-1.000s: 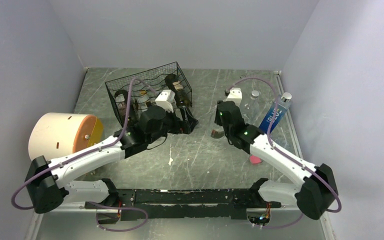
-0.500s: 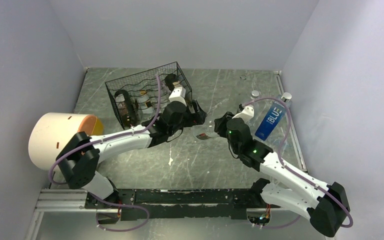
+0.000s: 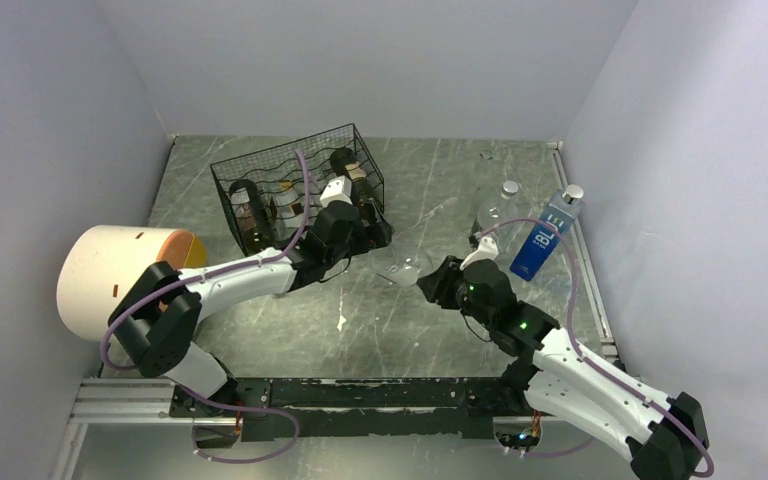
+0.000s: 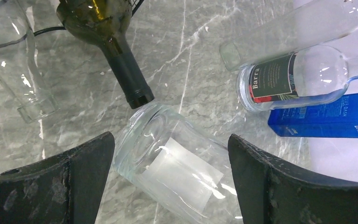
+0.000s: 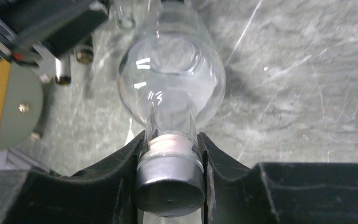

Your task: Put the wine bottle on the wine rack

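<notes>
My right gripper (image 5: 170, 140) is shut on the neck of a clear glass wine bottle (image 5: 171, 79), just above its grey cap. In the top view the bottle (image 3: 400, 265) hangs tilted over the table middle, its base pointing at the left gripper (image 3: 372, 230). Seen from the left wrist, the bottle's base (image 4: 168, 163) lies between the wide-open jaws of my left gripper (image 4: 170, 137). The black wire wine rack (image 3: 260, 170) stands at the back left, holding a dark bottle (image 3: 352, 178) and others.
A dark green bottle's neck (image 4: 126, 79) sticks out of the rack toward the clear bottle. A clear labelled bottle (image 3: 500, 205) and a blue box (image 3: 543, 238) stand at the right. A cream drum (image 3: 110, 280) lies at the left wall.
The right arm has carried the clear bottle left and nearer, bringing its base between the left gripper's jaws. The left gripper moved down toward it.
</notes>
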`<move>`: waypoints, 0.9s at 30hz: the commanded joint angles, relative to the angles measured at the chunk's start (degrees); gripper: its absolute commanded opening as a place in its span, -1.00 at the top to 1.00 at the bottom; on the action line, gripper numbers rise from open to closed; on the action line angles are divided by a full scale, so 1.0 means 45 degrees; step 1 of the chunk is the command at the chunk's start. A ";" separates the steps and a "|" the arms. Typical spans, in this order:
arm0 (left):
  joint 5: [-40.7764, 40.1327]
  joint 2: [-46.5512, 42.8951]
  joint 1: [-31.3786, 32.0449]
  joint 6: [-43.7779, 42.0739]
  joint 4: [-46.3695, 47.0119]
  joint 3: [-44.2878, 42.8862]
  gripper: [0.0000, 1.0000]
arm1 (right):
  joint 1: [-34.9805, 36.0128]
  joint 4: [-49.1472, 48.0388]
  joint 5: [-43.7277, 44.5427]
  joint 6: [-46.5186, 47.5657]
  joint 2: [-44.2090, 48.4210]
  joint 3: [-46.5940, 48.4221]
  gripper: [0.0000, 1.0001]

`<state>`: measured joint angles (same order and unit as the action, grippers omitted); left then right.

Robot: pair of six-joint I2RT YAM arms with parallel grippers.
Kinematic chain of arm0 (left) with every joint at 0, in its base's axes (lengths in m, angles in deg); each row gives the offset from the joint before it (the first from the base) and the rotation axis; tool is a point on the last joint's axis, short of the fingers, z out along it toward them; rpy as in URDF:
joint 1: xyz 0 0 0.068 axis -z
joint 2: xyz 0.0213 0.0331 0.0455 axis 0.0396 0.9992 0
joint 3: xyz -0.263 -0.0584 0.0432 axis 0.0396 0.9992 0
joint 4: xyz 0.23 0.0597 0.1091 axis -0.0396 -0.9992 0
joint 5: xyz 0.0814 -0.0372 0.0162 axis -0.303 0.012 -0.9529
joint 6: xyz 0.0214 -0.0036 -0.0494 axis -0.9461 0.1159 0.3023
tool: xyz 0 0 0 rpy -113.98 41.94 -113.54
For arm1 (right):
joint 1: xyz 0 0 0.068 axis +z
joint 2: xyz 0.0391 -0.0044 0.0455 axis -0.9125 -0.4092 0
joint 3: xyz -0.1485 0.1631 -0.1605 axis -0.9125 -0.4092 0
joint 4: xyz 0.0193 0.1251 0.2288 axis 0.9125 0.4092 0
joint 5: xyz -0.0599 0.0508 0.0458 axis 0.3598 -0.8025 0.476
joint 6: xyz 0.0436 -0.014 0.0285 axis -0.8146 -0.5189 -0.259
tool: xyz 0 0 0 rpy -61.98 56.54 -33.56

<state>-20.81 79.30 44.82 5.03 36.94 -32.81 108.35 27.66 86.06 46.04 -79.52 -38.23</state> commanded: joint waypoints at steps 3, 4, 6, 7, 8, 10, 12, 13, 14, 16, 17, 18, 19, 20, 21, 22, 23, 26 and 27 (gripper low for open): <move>0.0242 -0.0612 -0.0165 -0.0894 0.0000 0.0306 -0.90 | 0.0090 0.2368 -0.2702 0.1429 -0.0705 0.0001 1.00; 0.0271 -0.0599 -0.0171 -0.1008 -0.0041 0.0318 -0.89 | 0.0119 0.2284 -0.3122 0.1627 -0.0952 -0.0017 1.00; 0.0342 -0.0517 -0.0180 -0.1234 -0.0179 0.0307 -0.89 | 0.0229 0.2163 -0.3723 0.1839 -0.1439 -0.0153 1.00; 0.0300 -0.0504 -0.0185 -0.1265 -0.0276 0.0301 -0.89 | 0.0339 0.2073 -0.3870 0.1947 -0.1637 -0.0202 1.00; 0.0302 -0.0478 -0.0200 -0.1342 -0.0327 0.0327 -0.89 | 0.0472 0.2052 -0.3906 0.2051 -0.1935 -0.0184 1.00; 0.0389 -0.0493 -0.0219 -0.1490 -0.0400 0.0373 -0.89 | 0.0803 0.1977 -0.3804 0.2252 -0.2371 -0.0029 1.00; 0.0513 -0.0475 -0.0276 -0.1641 -0.0489 0.0378 -0.90 | 0.1129 0.1853 -0.3483 0.2316 -0.2775 0.0158 1.00; 0.0593 -0.0472 -0.0302 -0.1689 -0.0569 0.0337 -0.90 | 0.1215 0.1756 -0.3452 0.2368 -0.2988 0.0201 1.00; 0.0671 -0.0464 -0.0339 -0.1732 -0.0684 0.0280 -0.91 | 0.1278 0.1761 -0.3375 0.2436 -0.3249 0.0299 1.00; 0.0854 -0.0415 -0.0376 -0.1863 -0.0853 0.0182 -0.93 | 0.1410 0.1721 -0.3320 0.2509 -0.3763 0.0423 1.00; 0.1041 -0.0386 -0.0383 -0.1949 -0.0883 0.0161 -0.93 | 0.1500 0.1676 -0.3300 0.2476 -0.3986 0.0463 1.00; 0.1323 -0.0336 -0.0428 -0.2075 -0.0862 0.0136 -0.94 | 0.1599 0.1665 -0.3278 0.2471 -0.4175 0.0529 1.00; 0.1653 -0.0262 -0.0450 -0.2225 -0.0879 0.0099 -0.93 | 0.1670 0.1793 -0.3199 0.2492 -0.4335 0.0628 1.00; 0.2022 -0.0160 -0.0463 -0.2336 -0.0879 0.0060 -0.92 | 0.1744 0.2002 -0.3028 0.2542 -0.4467 0.0740 1.00; 0.2434 -0.0030 -0.0472 -0.2382 -0.0869 0.0003 -0.91 | 0.1820 0.2177 -0.2788 0.2611 -0.4555 0.0869 0.98; 0.2825 0.0109 -0.0473 -0.2358 -0.0885 -0.0028 -0.90 | 0.1846 0.2282 -0.2664 0.2625 -0.4634 0.0966 0.91; 0.3147 0.0224 -0.0471 -0.2321 -0.0852 -0.0031 -0.90 | 0.1878 0.2329 -0.2642 0.2663 -0.4710 0.1037 0.83; 0.3735 0.0541 -0.0489 -0.2284 -0.0812 -0.0131 -0.90 | 0.1901 0.2398 -0.2505 0.2622 -0.5121 0.1113 0.62; 0.3929 0.0632 -0.0497 -0.2317 -0.0819 -0.0188 -0.89 | 0.1898 0.2361 -0.2512 0.2587 -0.5208 0.1077 0.59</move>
<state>-9.66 80.33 42.98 -4.33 33.42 -31.70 116.59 38.26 72.62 57.43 -101.64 -35.26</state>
